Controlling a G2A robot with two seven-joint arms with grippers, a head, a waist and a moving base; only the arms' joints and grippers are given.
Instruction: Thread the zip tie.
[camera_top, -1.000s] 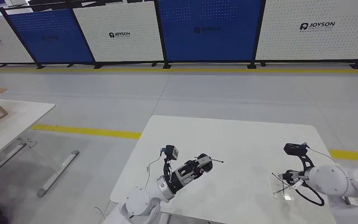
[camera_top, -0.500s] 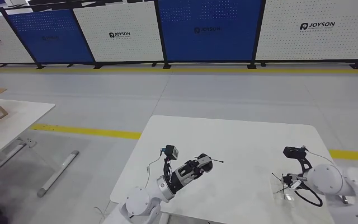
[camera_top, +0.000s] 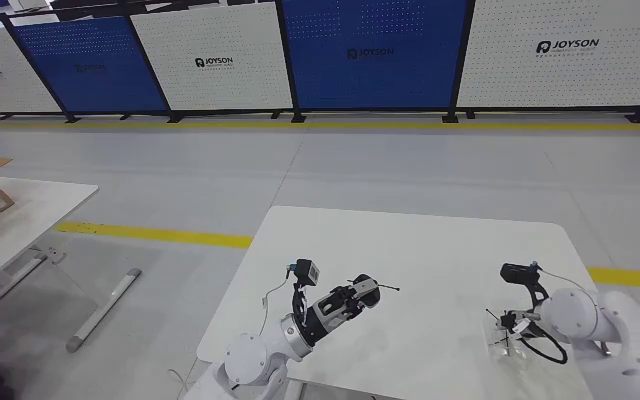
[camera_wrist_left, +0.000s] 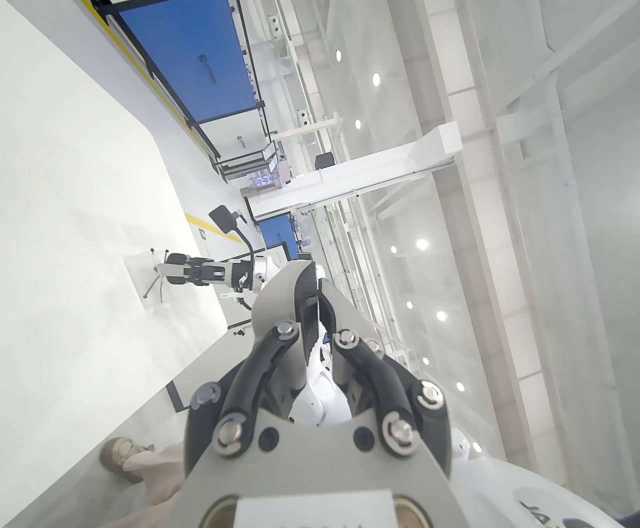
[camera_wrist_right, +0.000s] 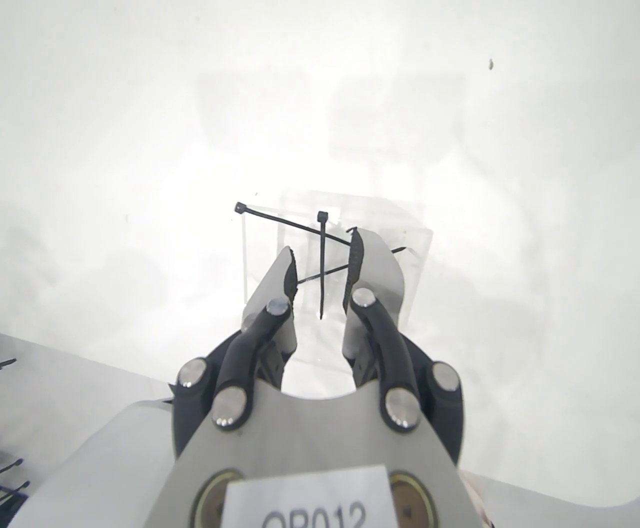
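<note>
Left gripper (camera_top: 366, 291): over the near-left part of the white table (camera_top: 430, 240), jaws fully closed. In the top view a thin black zip tie (camera_top: 388, 288) sticks out sideways from the closed tips, pointing towards the right arm. In the left wrist view the pads are pressed together and the strip between them cannot be made out.

Right gripper (camera_wrist_right: 322, 255): low over the table's near-right part, jaws partly open. It is above a clear holder (camera_wrist_right: 417, 250) with loose ties inside. One upright tie (camera_wrist_right: 322, 260) stands in the gap between the pads, not pinched. Two slanted ties (camera_wrist_right: 280, 220) cross behind it. Whether either touches a pad cannot be told.
</note>
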